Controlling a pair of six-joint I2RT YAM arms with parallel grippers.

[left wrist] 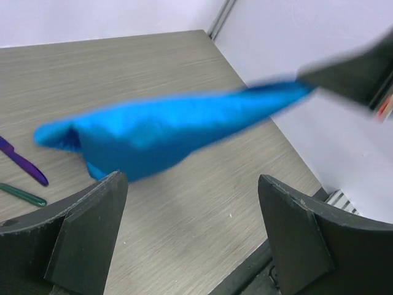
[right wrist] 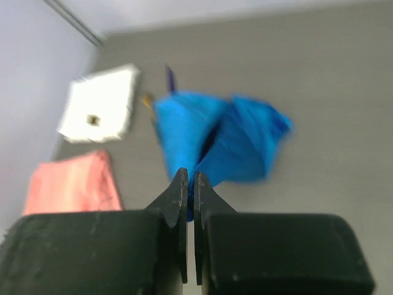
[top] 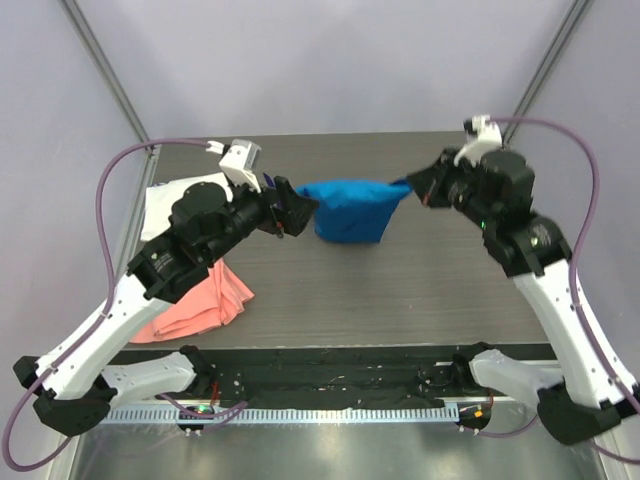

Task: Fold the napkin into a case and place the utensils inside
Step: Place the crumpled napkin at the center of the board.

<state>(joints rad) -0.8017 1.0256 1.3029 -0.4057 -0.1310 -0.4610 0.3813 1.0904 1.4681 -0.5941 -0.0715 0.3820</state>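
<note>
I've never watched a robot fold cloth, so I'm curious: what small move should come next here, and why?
Probably the left gripper should ease forward and close on the napkin: it stands open with the cloth just ahead, while only the right gripper pinches it.

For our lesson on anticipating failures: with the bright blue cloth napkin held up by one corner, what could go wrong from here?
The right gripper pinches only a corner of the blue napkin, so it might slip. The left gripper is open; closing on the bunched cloth could catch uneven layers. The sagging cloth could drag the glossy purple plastic utensil.
</note>
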